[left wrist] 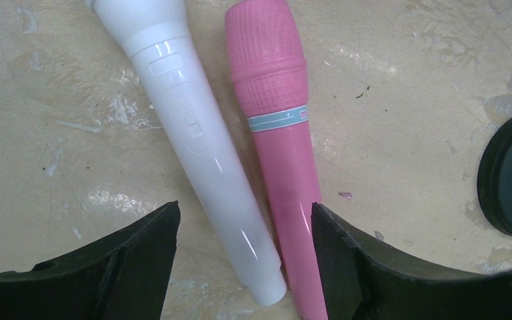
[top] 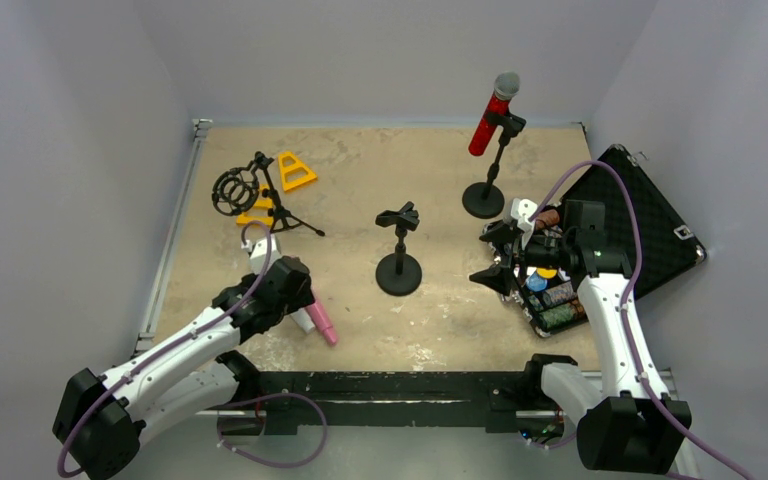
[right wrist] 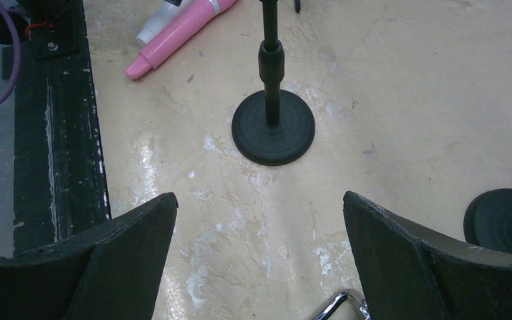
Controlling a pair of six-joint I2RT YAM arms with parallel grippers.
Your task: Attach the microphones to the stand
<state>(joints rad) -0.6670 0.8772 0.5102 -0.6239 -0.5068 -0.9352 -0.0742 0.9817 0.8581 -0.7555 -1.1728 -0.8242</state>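
Observation:
A white microphone (left wrist: 193, 133) and a pink microphone (left wrist: 280, 133) lie side by side on the tabletop, heads pointing away from me. My left gripper (left wrist: 245, 233) is open and low over their handle ends, with both handles between its fingers. The right finger sits against the pink handle, and a gap separates the left finger from the white one. From above parts of both microphones show beside the left gripper (top: 295, 300). A glittery red microphone (top: 490, 115) sits clipped in the far stand (top: 483, 199). The middle stand (top: 399, 250) has an empty clip. My right gripper (top: 495, 255) is open and empty.
A tripod stand with a ring mount (top: 260, 195) and yellow triangular pieces (top: 295, 170) stand at the far left. At the right lie a black case (top: 650, 220) and a box of small colourful items (top: 550, 295). A black rail (top: 390, 385) runs along the near edge.

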